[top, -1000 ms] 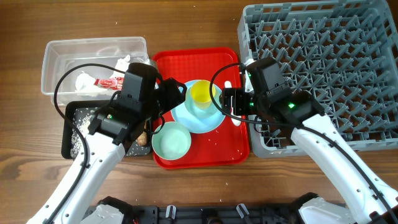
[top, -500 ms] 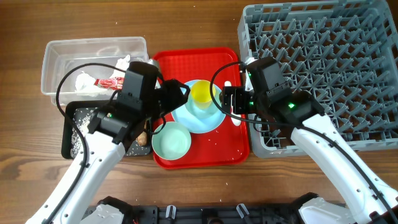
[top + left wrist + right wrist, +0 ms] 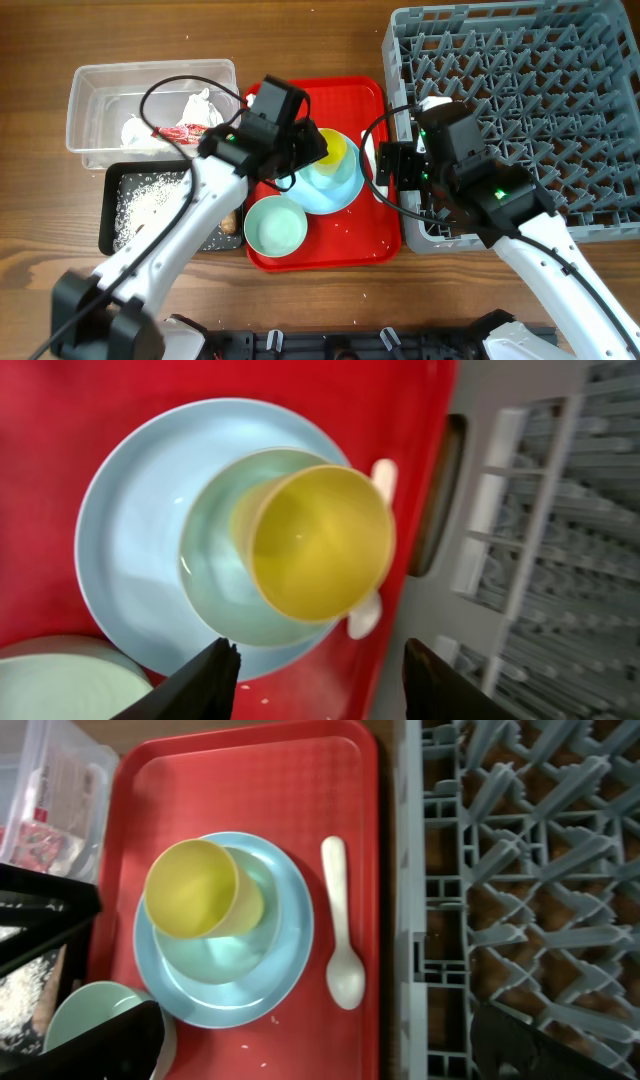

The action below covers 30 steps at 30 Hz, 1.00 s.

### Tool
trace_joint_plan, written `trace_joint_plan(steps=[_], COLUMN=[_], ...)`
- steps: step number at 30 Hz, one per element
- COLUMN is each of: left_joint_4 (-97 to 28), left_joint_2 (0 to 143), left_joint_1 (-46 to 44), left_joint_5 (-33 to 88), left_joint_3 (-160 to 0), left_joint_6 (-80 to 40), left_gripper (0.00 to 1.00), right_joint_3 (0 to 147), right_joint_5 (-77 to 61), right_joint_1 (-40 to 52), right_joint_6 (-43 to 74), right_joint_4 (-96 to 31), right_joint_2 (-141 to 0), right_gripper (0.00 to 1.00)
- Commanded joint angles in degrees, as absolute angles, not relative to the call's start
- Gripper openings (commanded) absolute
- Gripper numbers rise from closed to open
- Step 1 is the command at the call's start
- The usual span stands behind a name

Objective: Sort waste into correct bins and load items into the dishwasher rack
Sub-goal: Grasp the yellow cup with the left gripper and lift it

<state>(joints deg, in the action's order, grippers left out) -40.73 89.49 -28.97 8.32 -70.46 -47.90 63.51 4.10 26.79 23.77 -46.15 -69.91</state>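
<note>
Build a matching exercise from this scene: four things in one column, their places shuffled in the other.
Things
1. yellow cup
2. white spoon
3. red snack wrapper
4. white grains

Places
A. in the black tray
B. lying on the red tray, beside the plate
C. in the clear tub
D. nested in the light blue cup

Pairs: 1-D, 2-B, 3-C, 4-A

White tubular arm links (image 3: 565, 285), black boxy wrist housings (image 3: 455, 135), looping black cables (image 3: 160, 85), green status light (image 3: 497, 194), left tool (image 3: 320, 648) black-fingered.
</note>
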Motion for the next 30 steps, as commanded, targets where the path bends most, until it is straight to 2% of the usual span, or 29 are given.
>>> trace_joint_plan(steps=[1,4,10,18,25,30], left_joint_4=[-40.1,-39.8,-37.0,-34.7,-35.1,-35.1], left_joint_2=[92.8,94.4,99.2,100.6,100.9,100.8], left_joint_1=[-27.9,-27.4,-27.9,-27.9,-29.4,-29.4], left_joint_5=[4.0,1.5,1.4,2.2,2.2,2.3], left_joint_3=[-71.0,-70.9,-70.9,-70.9,-70.3,-70.3], left_joint_6=[-48.5,-48.5,-48.5,-48.5,-48.5,-48.5], left_gripper=[0.49,0.44,0.41,0.27,0.25,0.10], right_joint_3=[64.7,64.7,64.7,64.6,64.7,64.6], right_joint_5=[6.5,6.4,6.4,6.5,6.5,6.5], right_joint_1=[26.2,26.2,26.2,26.2,26.2,26.2], right_joint_6=[24.1,24.1,24.1,24.0,23.9,24.0], right_joint_4=[-46.2,-46.2,-46.3,-46.4,-46.4,-46.5], right_joint_2=[-69.5,-69.5,-69.5,-69.5,-69.5,-69.5], right_gripper=[0.99,1.00,1.00,1.00,1.00,1.00])
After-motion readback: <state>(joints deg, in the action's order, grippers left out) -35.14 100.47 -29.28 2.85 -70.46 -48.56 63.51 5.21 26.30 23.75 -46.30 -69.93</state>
